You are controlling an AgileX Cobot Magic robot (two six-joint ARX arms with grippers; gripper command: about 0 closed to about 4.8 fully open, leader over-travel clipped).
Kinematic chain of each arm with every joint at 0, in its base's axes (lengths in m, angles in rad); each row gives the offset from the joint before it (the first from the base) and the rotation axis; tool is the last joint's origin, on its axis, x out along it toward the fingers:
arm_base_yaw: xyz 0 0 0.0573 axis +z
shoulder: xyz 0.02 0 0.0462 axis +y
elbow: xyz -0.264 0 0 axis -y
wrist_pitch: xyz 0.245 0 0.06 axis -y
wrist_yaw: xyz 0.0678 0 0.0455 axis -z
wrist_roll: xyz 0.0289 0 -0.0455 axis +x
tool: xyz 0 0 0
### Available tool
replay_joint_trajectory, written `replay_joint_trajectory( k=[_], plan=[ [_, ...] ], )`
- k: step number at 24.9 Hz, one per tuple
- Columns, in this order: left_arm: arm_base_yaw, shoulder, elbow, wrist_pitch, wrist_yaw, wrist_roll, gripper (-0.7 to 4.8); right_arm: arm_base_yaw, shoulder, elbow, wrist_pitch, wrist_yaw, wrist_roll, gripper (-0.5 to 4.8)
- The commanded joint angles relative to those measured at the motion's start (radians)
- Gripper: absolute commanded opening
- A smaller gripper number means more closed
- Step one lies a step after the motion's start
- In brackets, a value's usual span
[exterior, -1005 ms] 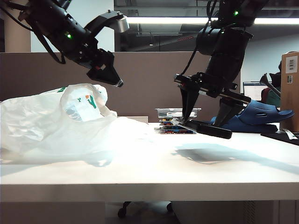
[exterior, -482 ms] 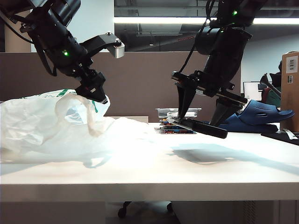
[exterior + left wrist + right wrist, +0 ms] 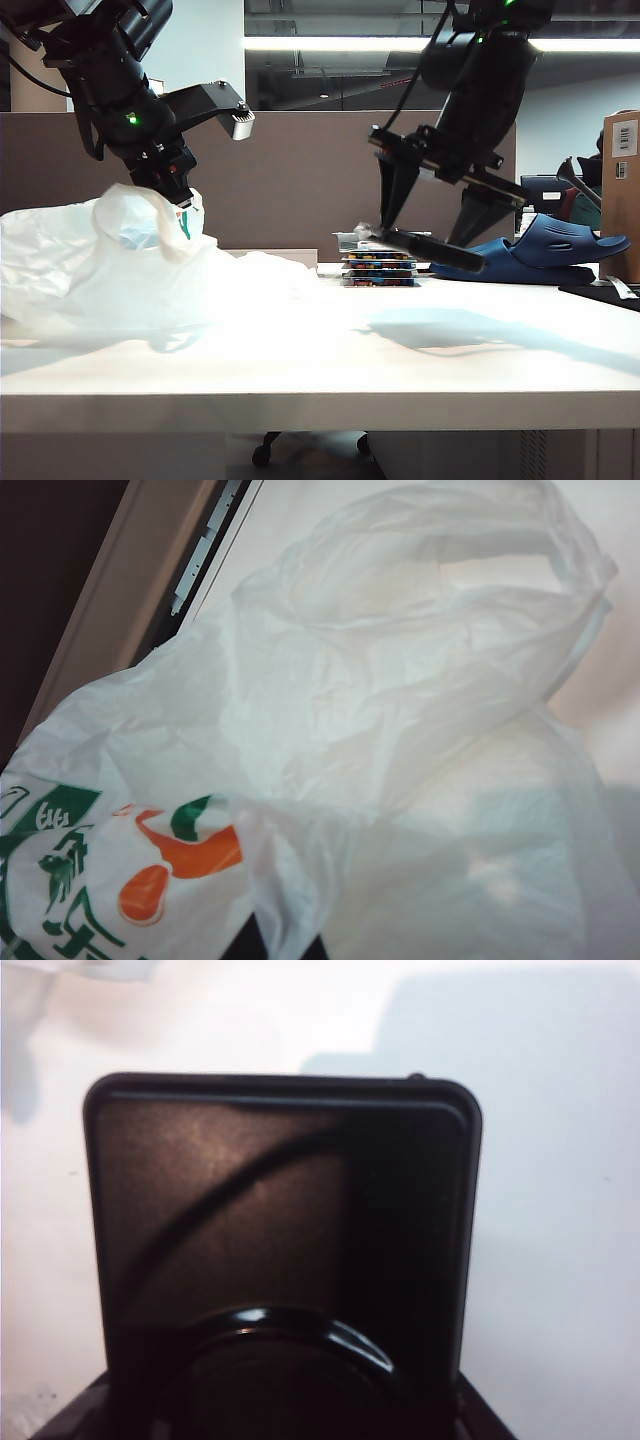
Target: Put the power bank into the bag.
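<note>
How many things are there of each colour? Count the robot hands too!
White: 1, the bag, pinched by the left gripper.
Black: 3, the power bank, the left gripper, and the right gripper holding the power bank.
Blue: 2, the shoes.
Mixed colours: 1, the stack of boxes.
Total: 7

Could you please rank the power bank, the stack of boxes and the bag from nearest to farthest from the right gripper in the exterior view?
1. Power bank: held in the right gripper, above the table.
2. Stack of boxes: just below, mid-table.
3. Bag: far left, where the left gripper pinches it.
</note>
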Motion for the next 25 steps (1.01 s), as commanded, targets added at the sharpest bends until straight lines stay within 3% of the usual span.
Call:
replay_joint_trajectory(
  k=[1,4,11,15,20,25],
  plan=[
    [-0.003,-0.004,0.003,0.031,0.003,-0.006,-0.06,0.014,-0.026,0.008,0.023,-0.065,-0.002,2.06],
    [-0.003,-0.016,0.003,0.047,0.105,-0.056,-0.06,0.038,-0.033,0.008,0.047,-0.137,-0.002,2.06],
    [-0.003,-0.039,0.003,0.050,0.161,-0.067,-0.06,0.078,-0.032,0.008,0.074,-0.143,-0.002,2.06],
    [-0.003,-0.069,0.003,0.053,0.322,-0.079,-0.06,0.085,-0.032,0.008,0.090,-0.183,-0.002,2.06],
    [-0.003,-0.090,0.003,0.066,0.429,-0.170,-0.06,0.090,-0.032,0.008,0.101,-0.203,-0.002,2.06],
    [-0.003,-0.097,0.003,0.065,0.549,-0.175,-0.06,0.089,-0.031,0.008,0.119,-0.212,-0.002,2.06]
  ],
)
